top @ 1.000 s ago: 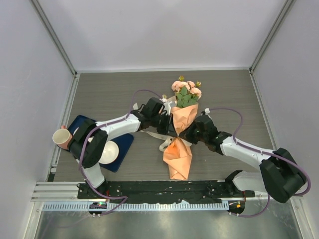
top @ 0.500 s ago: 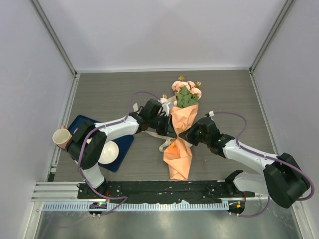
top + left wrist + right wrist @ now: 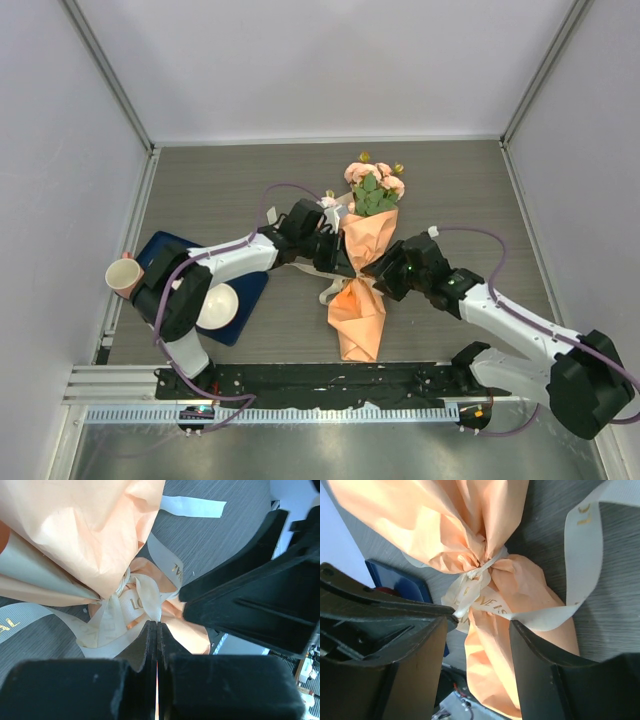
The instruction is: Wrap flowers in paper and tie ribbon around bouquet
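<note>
We see a grey wood-grain table (image 3: 220, 190) boxed in by white walls (image 3: 320, 70). The bouquet (image 3: 368, 232) lies mid-table, flowers (image 3: 362, 172) toward the far wall, its orange paper (image 3: 357, 320) cinched by the ribbon (image 3: 582, 555). Our left gripper (image 3: 156, 630) is clamped on a ribbon strand. The right gripper (image 3: 480, 625) stands parted at the tied waist, gripping nothing. Since a second ago the right arm's elbow has swung outward, and the bouquet has stayed put.

dark blue tray (image 3: 248, 288) holds a white bowl (image 3: 222, 305); pale cup (image 3: 123, 275) at its left edge
</note>
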Motion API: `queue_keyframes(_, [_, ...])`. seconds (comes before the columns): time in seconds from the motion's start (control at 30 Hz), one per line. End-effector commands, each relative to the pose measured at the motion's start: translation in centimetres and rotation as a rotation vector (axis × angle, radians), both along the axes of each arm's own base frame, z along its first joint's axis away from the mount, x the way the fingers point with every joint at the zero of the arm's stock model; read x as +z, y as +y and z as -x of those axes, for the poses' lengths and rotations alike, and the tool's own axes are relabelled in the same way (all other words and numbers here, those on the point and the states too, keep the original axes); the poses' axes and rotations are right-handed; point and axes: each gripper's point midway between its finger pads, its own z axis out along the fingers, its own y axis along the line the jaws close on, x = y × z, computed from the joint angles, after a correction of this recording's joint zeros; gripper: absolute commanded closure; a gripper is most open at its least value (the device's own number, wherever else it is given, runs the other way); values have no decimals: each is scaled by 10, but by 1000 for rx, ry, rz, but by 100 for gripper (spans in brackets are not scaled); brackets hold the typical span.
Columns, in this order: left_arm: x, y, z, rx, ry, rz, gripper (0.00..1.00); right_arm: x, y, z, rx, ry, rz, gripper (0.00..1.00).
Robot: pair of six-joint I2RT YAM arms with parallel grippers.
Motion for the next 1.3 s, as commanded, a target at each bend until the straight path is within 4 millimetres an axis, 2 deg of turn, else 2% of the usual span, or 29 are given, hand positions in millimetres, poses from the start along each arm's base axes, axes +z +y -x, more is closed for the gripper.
queue_keyframes(0.0, [27, -5, -3, -9, -55, 72, 100, 19, 27, -12, -15, 44, -157, 40])
queue_keyframes(0.1, [27, -5, -3, -12, -53, 74, 100, 23, 31, -21, -56, 38, -195, 41])
queue_keyframes(0.37, [28, -5, 1, -18, -47, 83, 100, 12, 32, -28, -127, 70, -243, 52])
queue_keyframes(0.93, [33, -12, 6, -34, -50, 93, 100, -14, 32, -30, -168, 138, -182, 56])
queue_keyframes(1.2, [27, -11, 15, -49, -29, 80, 98, -10, 40, -44, -155, 76, -201, 79])
queue_keyframes(1.23, [24, -7, 17, -41, -18, 57, 94, -9, 40, -43, -149, 76, -205, 85])
queue_keyframes(1.27, [28, -5, 18, -41, -33, 52, 82, -10, 39, -42, -146, 76, -199, 88])
